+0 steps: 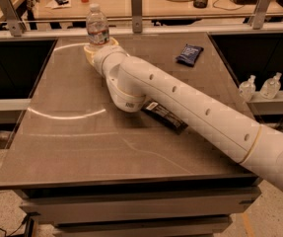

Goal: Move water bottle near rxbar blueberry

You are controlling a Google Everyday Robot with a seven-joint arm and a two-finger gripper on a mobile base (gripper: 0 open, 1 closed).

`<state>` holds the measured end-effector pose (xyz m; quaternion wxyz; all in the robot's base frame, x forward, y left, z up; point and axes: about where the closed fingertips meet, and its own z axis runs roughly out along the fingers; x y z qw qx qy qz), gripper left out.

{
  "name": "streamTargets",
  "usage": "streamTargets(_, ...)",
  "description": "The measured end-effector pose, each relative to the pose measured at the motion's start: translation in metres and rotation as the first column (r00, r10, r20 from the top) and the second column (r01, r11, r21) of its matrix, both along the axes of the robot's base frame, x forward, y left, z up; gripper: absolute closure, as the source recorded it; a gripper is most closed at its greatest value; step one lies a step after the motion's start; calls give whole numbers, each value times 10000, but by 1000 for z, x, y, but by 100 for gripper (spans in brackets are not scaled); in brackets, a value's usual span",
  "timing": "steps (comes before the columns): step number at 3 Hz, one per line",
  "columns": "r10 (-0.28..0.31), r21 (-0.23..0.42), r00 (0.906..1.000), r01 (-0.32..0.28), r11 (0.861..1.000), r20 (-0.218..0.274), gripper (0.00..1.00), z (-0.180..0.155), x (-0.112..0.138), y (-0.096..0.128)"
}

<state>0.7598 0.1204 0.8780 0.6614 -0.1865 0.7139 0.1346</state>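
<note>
The water bottle (97, 25) stands upright at the far left of the table (72, 142), close to the back edge: clear ribbed plastic, a white cap, a red-and-white label band whose print is too small to read. The gripper (99, 48) sits at the bottle's base, its pale cream parts showing on either side of it; whether the claw is clamped on the bottle or loose around it cannot be told. Behind it the white arm (180, 102), smooth and tubular with small dark holes along its length, bends at a rounded joint and runs diagonally across the table towards the near right corner. Partly under that arm lies a long black wrapper (165, 117) with a white label, its text unreadable. The rxbar blueberry (189, 54), a small dark blue, slightly crumpled wrapper with faint light print, lies at the far right of the table, well apart from the bottle, with bare grey-brown tabletop between them. Off the table's right side, two tiny clear bottles (259, 87) with pale caps stand on a ledge.
</note>
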Motion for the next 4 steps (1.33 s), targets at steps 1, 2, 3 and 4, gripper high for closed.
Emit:
streamTargets(1,143,67,9999,-144,9999,28,87,9,-8,-4)
streamTargets(2,289,347,9994,-282,9990,-196,100,20,-31,-11)
streamTargets(3,159,405,9988,-141,9991,-456,100,31,-62,-31)
streamTargets(4,-428,125,9967,437,9990,-683,100,34,-90,-64)
